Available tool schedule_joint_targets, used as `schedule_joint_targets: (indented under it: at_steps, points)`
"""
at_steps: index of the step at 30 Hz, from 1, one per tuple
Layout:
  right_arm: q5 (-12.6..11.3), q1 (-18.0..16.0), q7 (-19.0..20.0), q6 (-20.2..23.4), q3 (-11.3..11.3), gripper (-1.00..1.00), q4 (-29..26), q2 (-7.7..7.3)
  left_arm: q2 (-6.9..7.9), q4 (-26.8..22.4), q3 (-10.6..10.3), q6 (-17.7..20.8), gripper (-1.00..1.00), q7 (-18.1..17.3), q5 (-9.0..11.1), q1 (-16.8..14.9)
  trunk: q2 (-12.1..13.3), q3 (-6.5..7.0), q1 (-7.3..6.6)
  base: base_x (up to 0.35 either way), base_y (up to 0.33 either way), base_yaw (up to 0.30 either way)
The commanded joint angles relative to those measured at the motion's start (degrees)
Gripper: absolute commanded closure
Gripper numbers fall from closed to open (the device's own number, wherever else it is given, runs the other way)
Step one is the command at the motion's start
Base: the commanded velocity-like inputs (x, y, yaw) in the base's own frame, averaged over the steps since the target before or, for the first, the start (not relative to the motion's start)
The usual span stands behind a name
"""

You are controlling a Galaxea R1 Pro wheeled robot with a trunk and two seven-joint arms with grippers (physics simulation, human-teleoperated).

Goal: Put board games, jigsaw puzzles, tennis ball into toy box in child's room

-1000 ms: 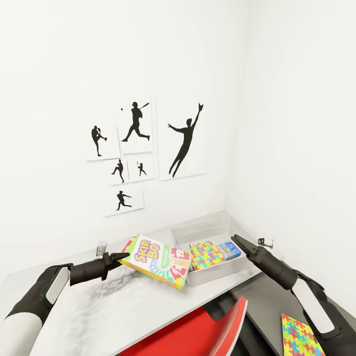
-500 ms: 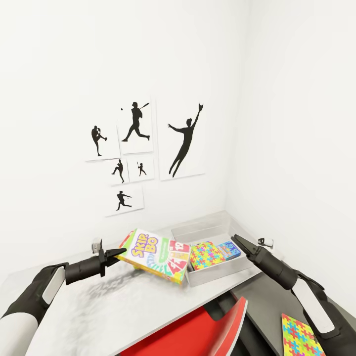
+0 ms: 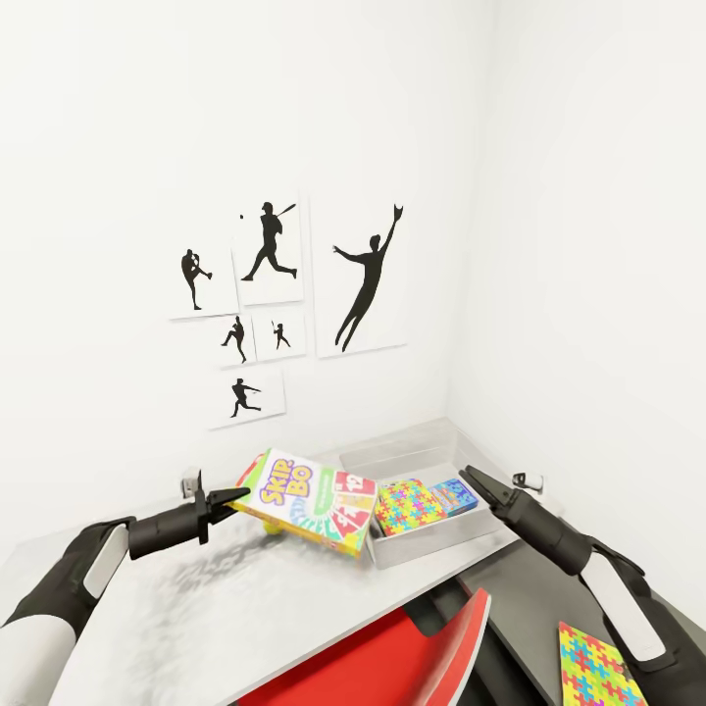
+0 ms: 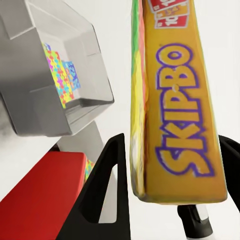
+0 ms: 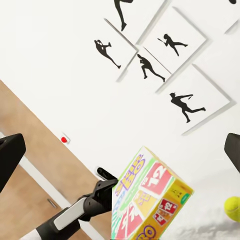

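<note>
**SKIP BO box in transit to toy box**

Left hand (image 3: 238, 497) clamps SKIP BO box (image 3: 309, 500) by its short edge, airborne over table (image 3: 245, 608), at 9 o'clock of toy box (image 3: 431, 544). Judged stiff, light, slick; an edge pinch risks pivoting. Right hand (image 3: 469, 478) hovers with fingers spread, empty.

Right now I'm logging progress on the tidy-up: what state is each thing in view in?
SKIP BO board game: held in the air, tilted, beside the toy box.
Left gripper: shut on the game's edge.
Right gripper: open, empty, over the toy box.
Toy box: holds a jigsaw puzzle and a blue game.
Tennis ball: on the table.
</note>
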Motion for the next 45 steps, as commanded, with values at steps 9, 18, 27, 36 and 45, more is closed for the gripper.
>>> schedule_joint_targets:
  at_steps: [9,18,27,36,45]
  points:
    - [-0.4,0.0,0.1,0.5,-0.5,-1.0,0.2,-0.35,-0.05,0.0,0.2,1.4,1.0,0.0,0.3,-1.7,0.0,-0.03,0.02,0.0,0.0,0.0]
    - [-0.4,0.0,0.2,0.4,-2.0,-1.0,0.4,-0.41,-0.55,0.0,0.3,1.5,1.0,0.3,0.7,-6.5,0.0,-0.03,0.02,0.0,0.0,0.0]
    - [-0.4,0.0,0.2,0.3,-3.3,-1.0,0.7,-0.52,-2.3,0.1,0.3,1.5,1.0,2.6,0.8,-11.0,0.0,-0.03,0.02,0.0,0.0,0.0]
    - [-0.4,0.0,0.2,0.4,-4.9,-1.0,1.5,-0.69,-7.08,0.2,0.4,1.3,1.0,8.1,1.7,-13.7,0.0,-0.03,0.02,0.0,0.0,0.0]
    - [-0.4,0.1,1.3,0.6,-5.0,-1.0,1.2,-0.79,-11.56,0.2,1.5,0.2,1.0,15.1,3.9,-14.4,0.0,-0.03,0.02,0.0,0.0,0.0]
